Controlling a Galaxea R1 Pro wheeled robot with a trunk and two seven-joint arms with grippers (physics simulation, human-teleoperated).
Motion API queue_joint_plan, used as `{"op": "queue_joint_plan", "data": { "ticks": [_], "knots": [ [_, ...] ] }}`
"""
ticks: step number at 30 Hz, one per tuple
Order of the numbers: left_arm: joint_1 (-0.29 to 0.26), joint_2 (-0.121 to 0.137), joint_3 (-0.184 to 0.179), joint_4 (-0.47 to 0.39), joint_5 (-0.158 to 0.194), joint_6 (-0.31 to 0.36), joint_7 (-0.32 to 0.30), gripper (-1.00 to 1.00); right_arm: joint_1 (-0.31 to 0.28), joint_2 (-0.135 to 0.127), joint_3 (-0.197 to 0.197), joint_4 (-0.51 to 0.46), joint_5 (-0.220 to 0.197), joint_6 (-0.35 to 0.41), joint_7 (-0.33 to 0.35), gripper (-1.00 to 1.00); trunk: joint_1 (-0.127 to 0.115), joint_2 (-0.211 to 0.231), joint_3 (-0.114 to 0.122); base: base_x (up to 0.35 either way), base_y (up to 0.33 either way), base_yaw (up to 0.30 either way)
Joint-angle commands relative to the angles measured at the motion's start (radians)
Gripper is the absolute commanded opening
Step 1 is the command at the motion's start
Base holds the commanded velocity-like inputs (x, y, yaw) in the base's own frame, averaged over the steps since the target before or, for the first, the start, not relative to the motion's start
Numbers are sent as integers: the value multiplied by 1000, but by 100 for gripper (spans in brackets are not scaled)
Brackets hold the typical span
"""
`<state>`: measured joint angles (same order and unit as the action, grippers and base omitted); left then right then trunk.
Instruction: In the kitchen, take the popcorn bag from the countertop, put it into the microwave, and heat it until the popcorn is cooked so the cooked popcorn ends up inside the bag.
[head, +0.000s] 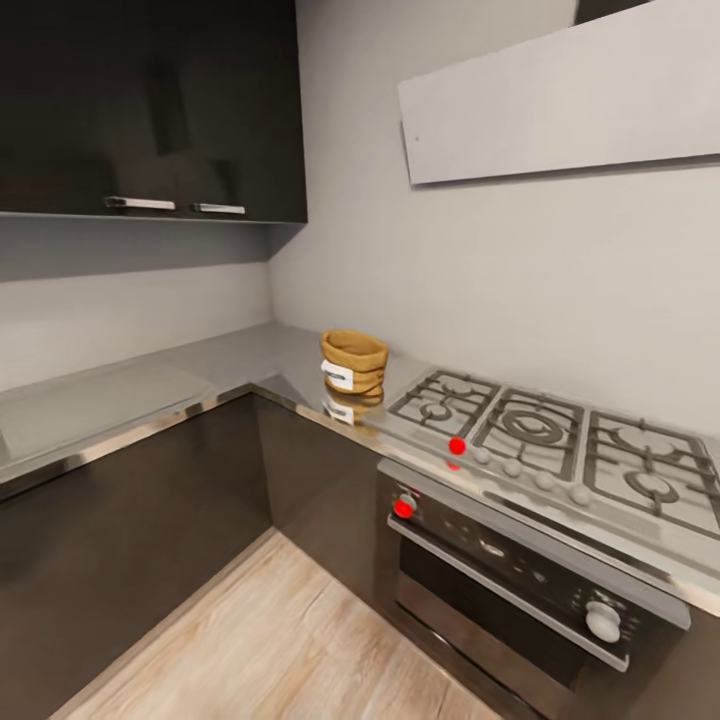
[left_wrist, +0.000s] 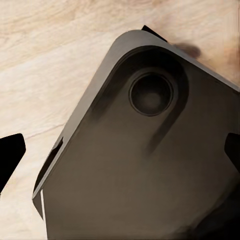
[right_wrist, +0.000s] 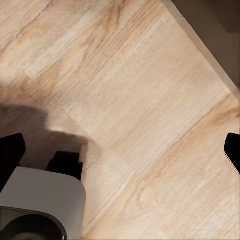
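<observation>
Popcorn bag (head: 353, 362): sitting on the countertop (head: 230, 362) corner, left of the hob (head: 545, 435). Both grippers pointing floorward, apparently spread, nothing between them. Risk: a hasty reach tipping the bag.

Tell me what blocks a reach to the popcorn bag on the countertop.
Nothing visible does. The bag stands alone on the countertop near the corner, beside the hob, with open air in front and above. Both wrist views look down at the wood floor.
</observation>
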<state>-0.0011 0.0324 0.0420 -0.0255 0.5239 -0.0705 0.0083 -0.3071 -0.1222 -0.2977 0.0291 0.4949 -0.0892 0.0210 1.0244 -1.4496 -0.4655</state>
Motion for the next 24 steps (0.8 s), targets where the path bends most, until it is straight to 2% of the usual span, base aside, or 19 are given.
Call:
{"op": "queue_joint_plan", "data": {
  "ticks": [1,15,19,24],
  "knots": [
    [0,0,4,-1,-2,-2,1,100,-1,0,-9,3,7,-6,1,100,1,0,-1,321,95,0],
    [0,0,2,-1,-4,-8,-2,100,-1,2,-9,3,3,-11,-2,100,1,0,-1,320,118,0],
    [0,0,2,-1,-4,-10,-6,100,-1,13,-9,4,2,2,12,100,1,0,-1,304,211,-134],
    [0,0,2,-1,-4,-10,-7,100,63,25,-9,5,2,42,17,100,1,0,-1,299,219,-240]
  ]
}}
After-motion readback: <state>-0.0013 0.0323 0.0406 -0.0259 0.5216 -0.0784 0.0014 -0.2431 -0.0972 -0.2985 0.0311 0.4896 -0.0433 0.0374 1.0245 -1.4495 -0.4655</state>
